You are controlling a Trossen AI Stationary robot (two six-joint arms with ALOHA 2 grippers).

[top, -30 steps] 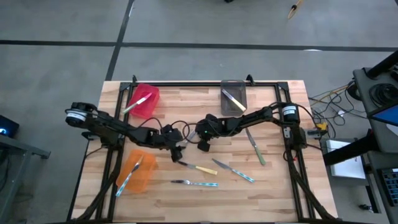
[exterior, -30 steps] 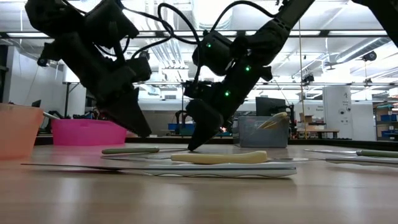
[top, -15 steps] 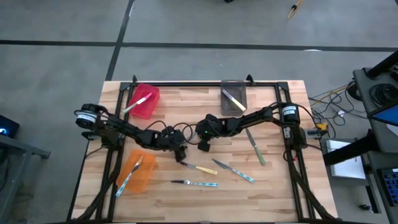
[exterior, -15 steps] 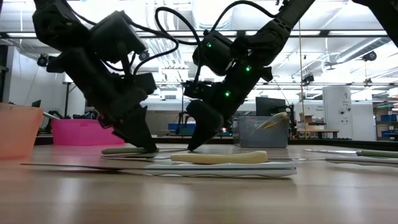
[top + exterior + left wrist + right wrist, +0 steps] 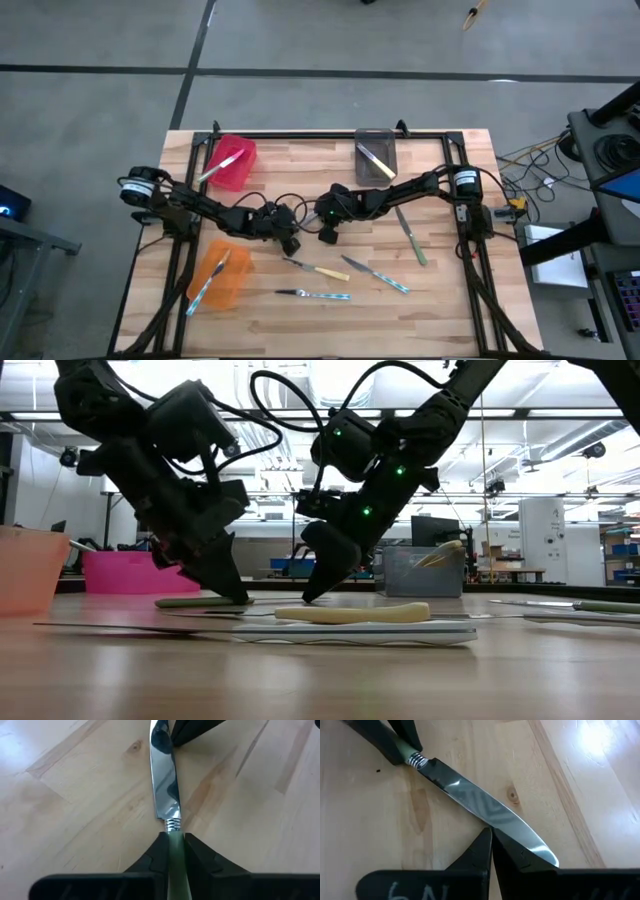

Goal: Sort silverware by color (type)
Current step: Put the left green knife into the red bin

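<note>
A knife with a green handle (image 5: 305, 243) lies flat on the wooden table between my two grippers. My left gripper (image 5: 290, 243) is shut on it at the handle end. My right gripper (image 5: 325, 236) is shut, with its tips down on the blade (image 5: 470, 800). In the low view the handle (image 5: 190, 601) sticks out behind my left gripper (image 5: 232, 594), and my right gripper (image 5: 310, 596) reaches the table just beside it. Other silverware lies loose nearer the front edge. My left gripper pinches the green handle (image 5: 176, 851) between its two fingers, just behind the ribbed collar where the blade starts. The fingers slant down from the table's left and lie along the knife. The knife lies flat on the table. My right gripper sets its shut fingertips (image 5: 487, 845) on the blade's edge (image 5: 485, 817) about midway along it, slanting down from the table's right. The blade lies flat on the wood under them.
A yellow-handled knife (image 5: 318, 270), two light-blue ones (image 5: 378, 275) (image 5: 315, 295) and a green one (image 5: 411, 240) lie loose. A red bin (image 5: 232, 162), a grey bin (image 5: 375, 157) and an orange bin (image 5: 220, 280) each hold silverware.
My left gripper has come down and a little toward the table's right onto the green-handled knife and has shut on its handle. My right gripper has kept still on the blade.
</note>
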